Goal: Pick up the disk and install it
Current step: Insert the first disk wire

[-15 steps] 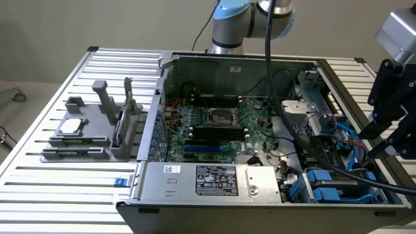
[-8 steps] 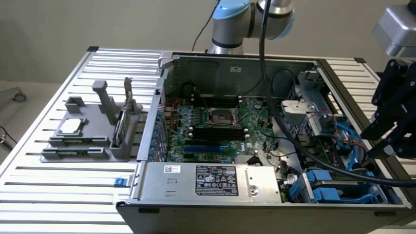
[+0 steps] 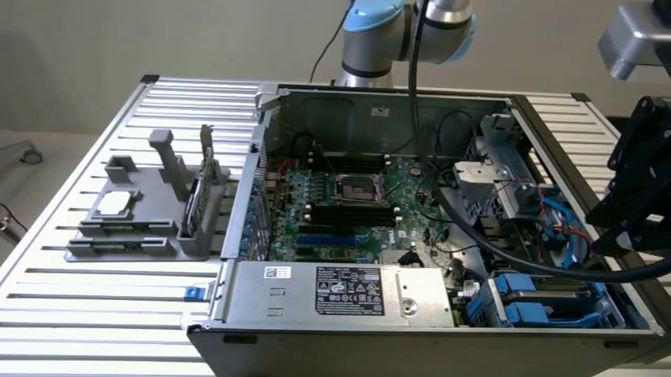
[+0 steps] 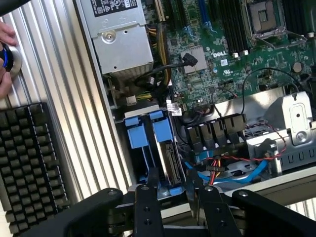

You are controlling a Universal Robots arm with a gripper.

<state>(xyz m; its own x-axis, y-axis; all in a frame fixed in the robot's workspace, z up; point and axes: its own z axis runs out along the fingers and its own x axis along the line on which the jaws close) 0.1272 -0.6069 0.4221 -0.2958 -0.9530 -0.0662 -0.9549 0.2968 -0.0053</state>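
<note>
Seemingly the end effector hovered empty above the disk, with the disk standing on edge in the blue drive bay. If tilted, it could have jammed against the bay's rails. The cables just beside it might have snagged.

From where I stand, in the exterior view, the open case has free air over the motherboard at its middle. Toward four o'clock a thick black cable sags across the approach. At five o'clock the drive bay is tight: a blue carrier sits just beside the disk, with wiring close by. The power supply walls off six o'clock; a grey fixture stands at nine.
</note>
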